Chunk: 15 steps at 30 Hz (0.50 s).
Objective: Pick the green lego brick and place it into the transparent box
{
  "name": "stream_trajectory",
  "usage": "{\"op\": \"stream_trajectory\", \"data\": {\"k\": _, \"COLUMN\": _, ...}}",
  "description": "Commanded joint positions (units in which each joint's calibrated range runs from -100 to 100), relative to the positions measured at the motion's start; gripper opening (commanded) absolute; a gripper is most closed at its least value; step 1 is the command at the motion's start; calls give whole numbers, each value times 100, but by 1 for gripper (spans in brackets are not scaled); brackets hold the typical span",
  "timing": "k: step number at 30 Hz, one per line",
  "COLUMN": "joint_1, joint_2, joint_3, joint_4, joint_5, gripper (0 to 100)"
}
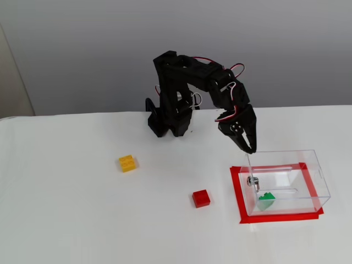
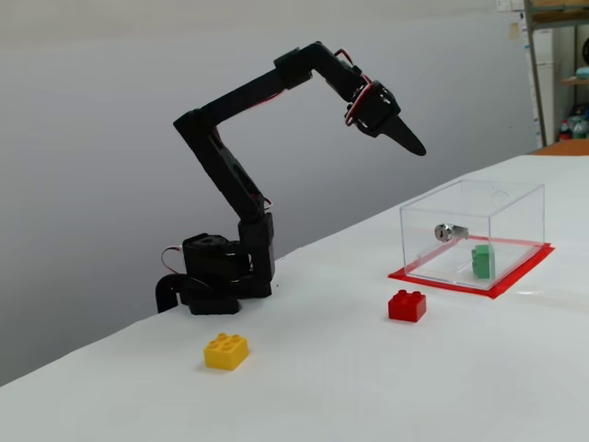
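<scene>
The green lego brick (image 1: 266, 200) lies inside the transparent box (image 1: 313, 165), near the wall that carries a small metal fitting (image 1: 253, 181); in a fixed view it stands on edge on the box floor (image 2: 482, 261), below and right of the fitting (image 2: 445, 231). The box sits on a red taped rectangle (image 1: 236, 192) on the white table (image 1: 66, 220). The gripper (image 1: 250, 146) hangs in the air at about 11 o'clock from the box, well above it in a fixed view (image 2: 411, 145), holding nothing; its fingers look pressed together into one dark point. The red brick (image 1: 201, 198) rests at 9 o'clock from the box, just beside the tape. The yellow brick (image 1: 127, 163) lies further off at 10 o'clock.
</scene>
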Motion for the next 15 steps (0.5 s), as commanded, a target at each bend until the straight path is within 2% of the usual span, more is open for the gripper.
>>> {"op": "stream_trajectory", "data": {"k": 1, "joint_1": 578, "joint_2": -893, "joint_3": 547, "joint_4": 80, "joint_5": -24, "gripper": 1}}
{"op": "stream_trajectory", "data": {"k": 15, "joint_1": 2411, "joint_2": -3345, "joint_3": 2789, "joint_4": 71, "joint_5": 12, "gripper": 1}}
